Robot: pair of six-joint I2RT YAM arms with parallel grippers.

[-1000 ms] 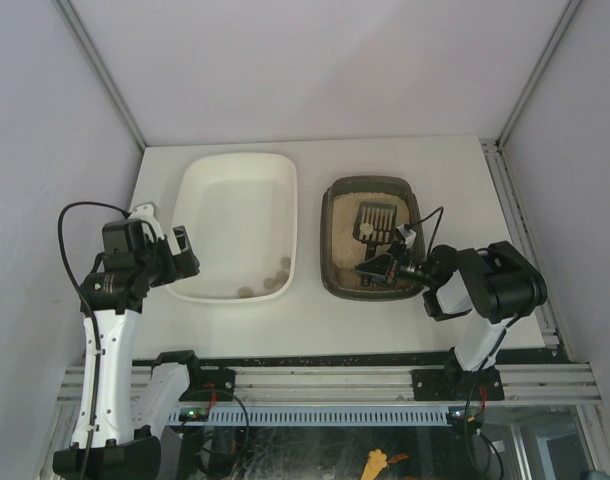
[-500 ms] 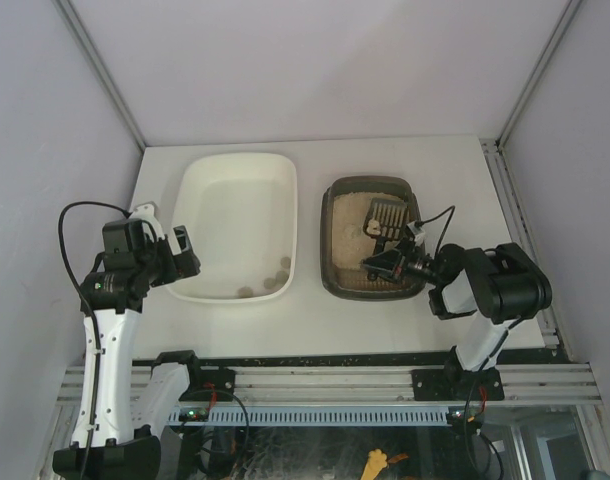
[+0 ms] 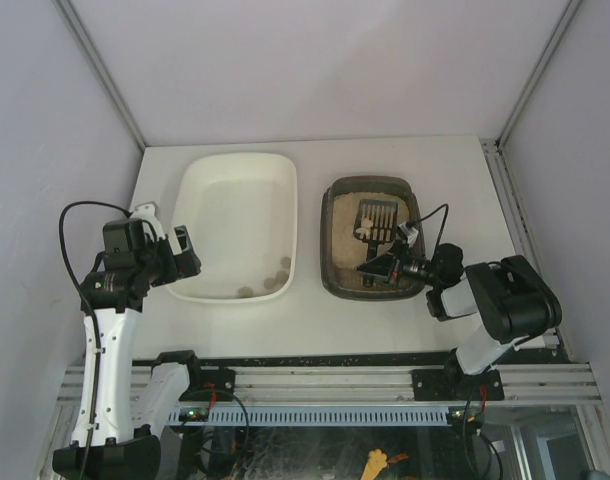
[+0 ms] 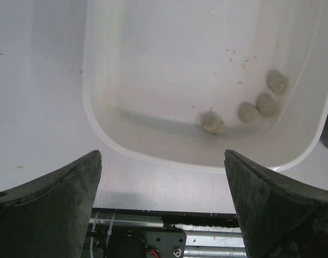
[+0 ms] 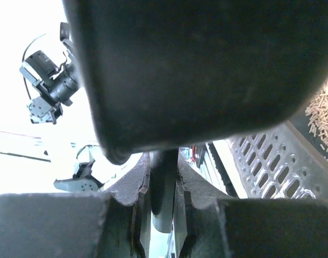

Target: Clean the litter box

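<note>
Partly done: 4 clumps [image 4: 249, 112] in tub [image 3: 185, 190], near its near-right corner. Litter box [image 3: 327, 250] at table's [image 3: 450, 175] right-centre; right gripper [image 3: 379, 268] clamped on scoop [image 3: 379, 213] above it, seemingly 1 pale clump [image 3: 363, 232] aboard. Left gripper [image 4: 161, 158] wide apart, idle. Dumping, further sifting judged left

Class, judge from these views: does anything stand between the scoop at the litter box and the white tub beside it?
Nothing visible does. The right gripper holds the scoop at the litter box; only a strip of table separates that box from the white tub.
</note>
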